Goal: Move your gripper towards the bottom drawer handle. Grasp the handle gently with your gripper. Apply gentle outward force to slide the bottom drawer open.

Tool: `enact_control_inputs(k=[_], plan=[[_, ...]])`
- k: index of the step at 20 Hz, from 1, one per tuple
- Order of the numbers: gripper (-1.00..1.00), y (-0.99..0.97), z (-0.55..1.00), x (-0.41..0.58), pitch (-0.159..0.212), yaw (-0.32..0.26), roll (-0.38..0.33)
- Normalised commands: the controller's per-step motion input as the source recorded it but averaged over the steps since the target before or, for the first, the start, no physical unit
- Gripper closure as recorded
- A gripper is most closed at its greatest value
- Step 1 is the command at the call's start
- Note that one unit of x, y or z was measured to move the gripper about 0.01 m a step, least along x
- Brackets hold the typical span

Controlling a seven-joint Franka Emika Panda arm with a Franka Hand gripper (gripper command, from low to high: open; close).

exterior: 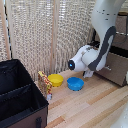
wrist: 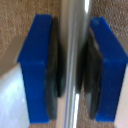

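In the wrist view, the bottom drawer handle point(wrist: 75, 55), a thin silver bar, runs straight between my two blue fingers point(wrist: 37, 70). Their dark pads point(wrist: 54, 65) press close on both sides of it, so my gripper point(wrist: 74, 67) is shut on the bar. Brown drawer fabric shows behind. In the exterior view, my white arm point(exterior: 102, 45) reaches down to the dark brown bottom drawer point(exterior: 119, 69) at the exterior view's right. That drawer stands out a little from the dresser. The arm hides the claw and the handle there.
A big black fabric bin point(exterior: 17, 97) fills the exterior view's lower left. A yellow bowl point(exterior: 55, 79), a blue bowl point(exterior: 75, 83) and a small yellow toy point(exterior: 45, 82) sit on the wooden floor point(exterior: 90, 107). A woven screen point(exterior: 45, 35) stands behind.
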Motion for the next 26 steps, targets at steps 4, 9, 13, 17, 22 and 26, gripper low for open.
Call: enact_control_inputs(k=[4, 9, 13, 17, 22, 26], plan=[[1.00, 0.87, 0.00, 0.287, 0.051, -0.061, 0.019], [-1.00, 0.47, -0.03, 0.058, 0.006, -0.011, -0.014], [-1.00, 0.10, 0.02, 0.080, 0.001, 0.000, -0.025], [-1.00, 0.00, 0.37, 0.186, 0.000, 0.000, -0.060], [-1.00, 0.00, 0.78, 0.235, 0.000, 0.000, 0.001], [-1.00, 0.03, 0.83, 0.308, 0.033, -0.018, 0.055]])
